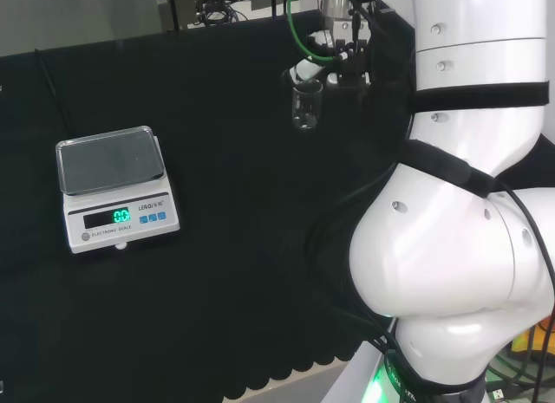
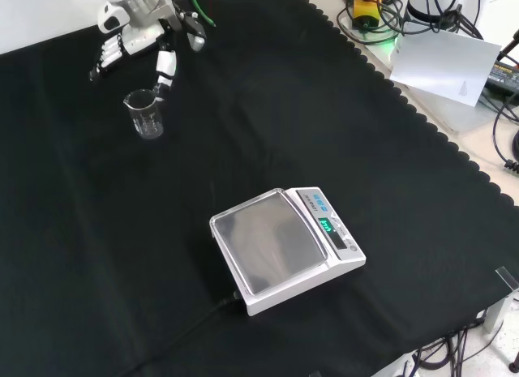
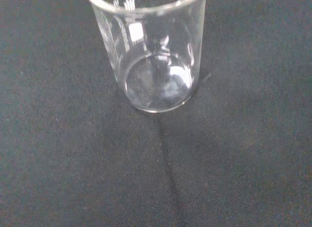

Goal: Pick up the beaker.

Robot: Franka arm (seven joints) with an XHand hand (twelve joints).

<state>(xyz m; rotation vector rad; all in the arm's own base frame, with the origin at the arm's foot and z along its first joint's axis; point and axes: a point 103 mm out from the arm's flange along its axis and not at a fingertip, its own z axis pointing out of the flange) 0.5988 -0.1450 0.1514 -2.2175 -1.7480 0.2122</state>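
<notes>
A small clear glass beaker (image 2: 147, 114) stands upright and empty on the black cloth, near the far left corner in the front view. The hand (image 2: 139, 34) hovers just behind and above it, open, with its fingers (image 2: 108, 54) spread off to the left and its thumb (image 2: 165, 66) pointing down close to the beaker's rim. Nothing is curled round the glass. In the head view the beaker (image 1: 306, 106) sits just below the hand (image 1: 305, 70), left of the white arm links. The wrist view looks down on the beaker (image 3: 155, 56), close up.
A white digital scale (image 2: 285, 247) with a grey pan stands mid-cloth in the front view, well nearer than the beaker; in the head view the scale (image 1: 113, 186) is at the left. The cloth's scalloped edge (image 2: 422, 117) runs along the right.
</notes>
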